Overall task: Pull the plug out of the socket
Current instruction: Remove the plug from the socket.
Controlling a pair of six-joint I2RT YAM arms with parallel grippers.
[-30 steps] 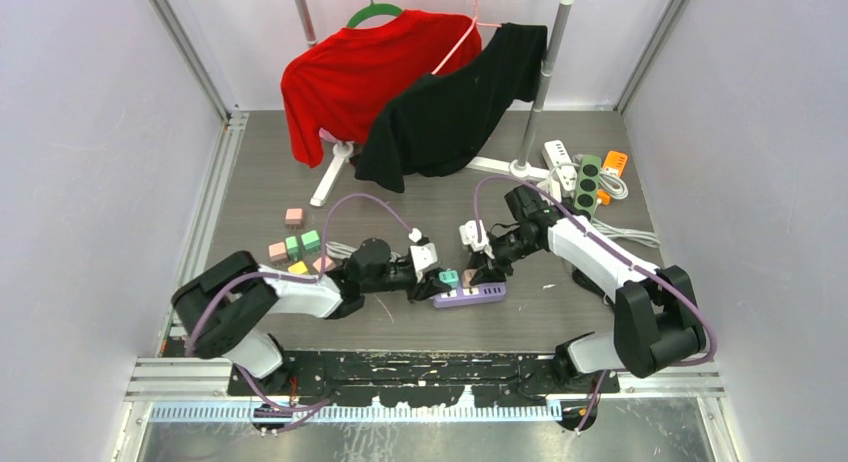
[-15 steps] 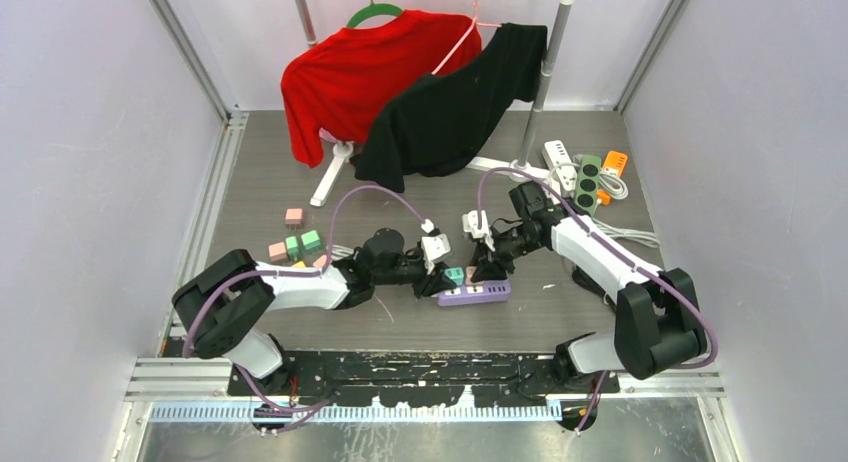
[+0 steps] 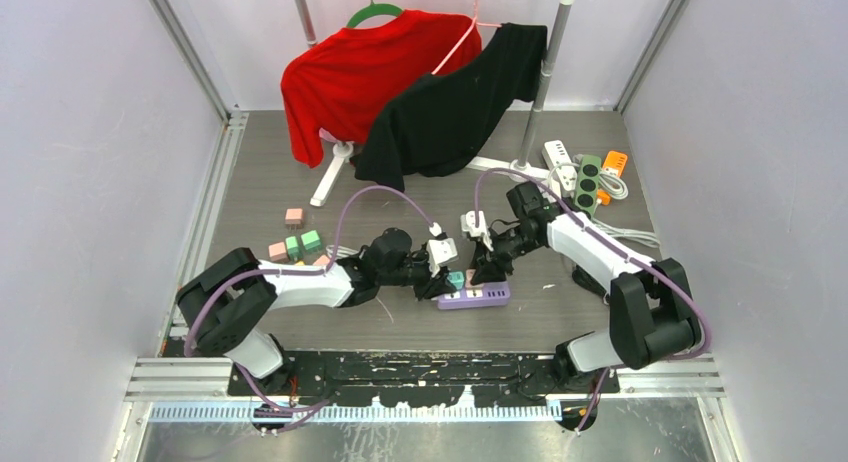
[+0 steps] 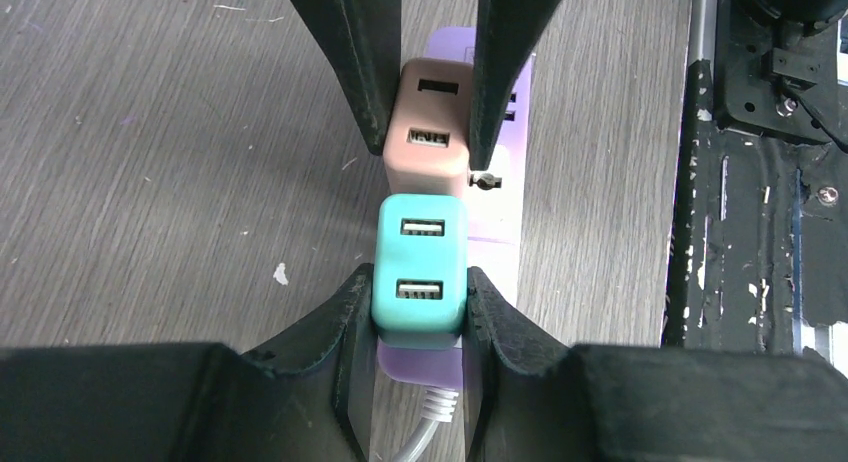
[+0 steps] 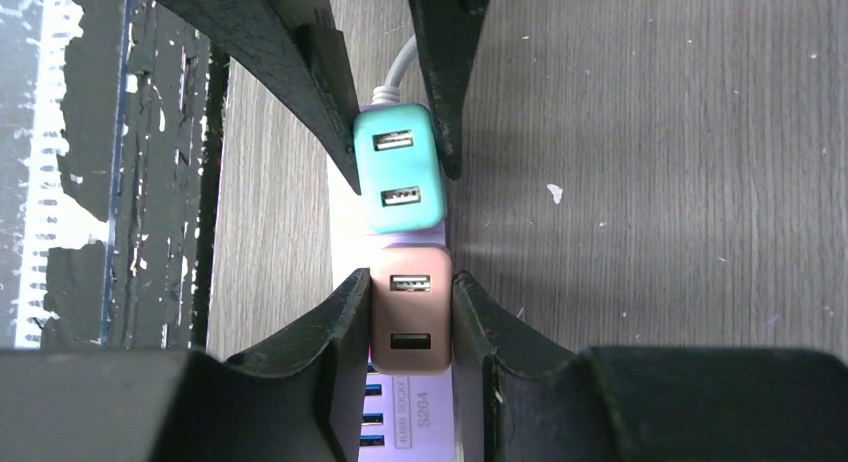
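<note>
Sitting side by side in a purple power strip (image 3: pixel 470 297) are a teal plug (image 4: pixel 420 272) and a pink plug (image 5: pixel 410 317). The teal plug is clamped by the left gripper (image 4: pixel 418 307), the pink plug by the right gripper (image 5: pixel 410 327). The strip lies on the grey table (image 3: pixel 560 317), near its front edge, with open boards on either side. To the left lie loose plugs (image 3: pixel 295 244), at the far right spare strips (image 3: pixel 585 177), and behind are hung shirts (image 3: pixel 400 82).
</note>
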